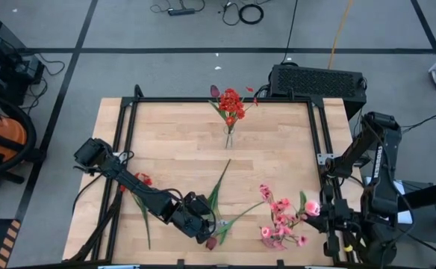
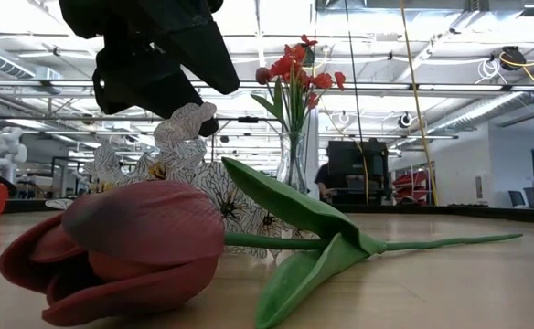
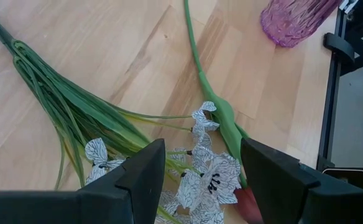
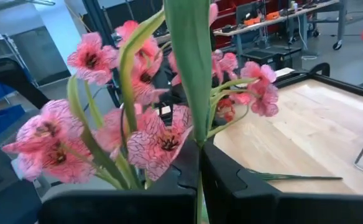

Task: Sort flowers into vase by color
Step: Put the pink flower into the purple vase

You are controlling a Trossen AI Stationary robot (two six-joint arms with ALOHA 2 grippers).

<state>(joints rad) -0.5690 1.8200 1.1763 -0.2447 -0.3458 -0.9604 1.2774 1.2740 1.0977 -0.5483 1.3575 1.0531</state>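
Flowers lie split over the light wooden tabletop (image 1: 181, 142): red clusters (image 1: 231, 103) stand in a clear glass vase (image 1: 228, 137) at the far edge, pink blossoms (image 1: 281, 218) rise from a pink glass vase (image 3: 295, 20) near the right corner, and one dark maroon tulip (image 2: 125, 249) lies flat beside a white veined spray (image 3: 206, 177). Left tool (image 3: 201, 177) hovers open over that spray, the tulip's green stem (image 3: 201, 74) crossing just beside it. Right tool (image 4: 197, 180) is closed on a pink sprig's stem high over the tabletop's right side, with a workshop room behind.
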